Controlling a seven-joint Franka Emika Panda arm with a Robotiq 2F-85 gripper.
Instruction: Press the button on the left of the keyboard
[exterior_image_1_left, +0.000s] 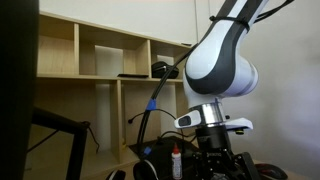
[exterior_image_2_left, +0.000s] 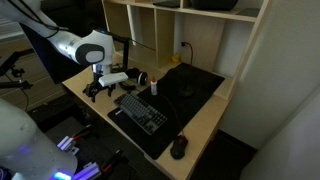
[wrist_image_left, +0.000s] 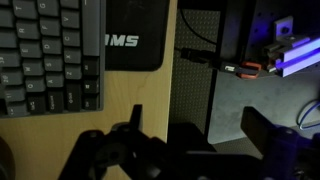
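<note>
The flat black keyboard (exterior_image_2_left: 140, 110) lies diagonally on the wooden desk (exterior_image_2_left: 205, 125). In the wrist view its keys (wrist_image_left: 45, 50) fill the upper left. My gripper (exterior_image_2_left: 100, 88) hangs over the desk's far end, beyond the keyboard's end and apart from it. In the wrist view its two dark fingers are spread wide, with the gripper (wrist_image_left: 200, 130) over the desk edge and the floor below. Nothing is between the fingers. The close exterior view shows the arm and the gripper (exterior_image_1_left: 215, 165) low in the frame.
A dark mouse (exterior_image_2_left: 178, 147) sits near the keyboard's other end. A small white bottle (exterior_image_2_left: 153, 85) stands by a black mat (exterior_image_2_left: 190, 85). A black pad with pale letters (wrist_image_left: 135, 35) lies beside the keyboard. Wooden shelves (exterior_image_2_left: 200, 25) rise behind. A lit device (wrist_image_left: 290, 55) is beside the desk.
</note>
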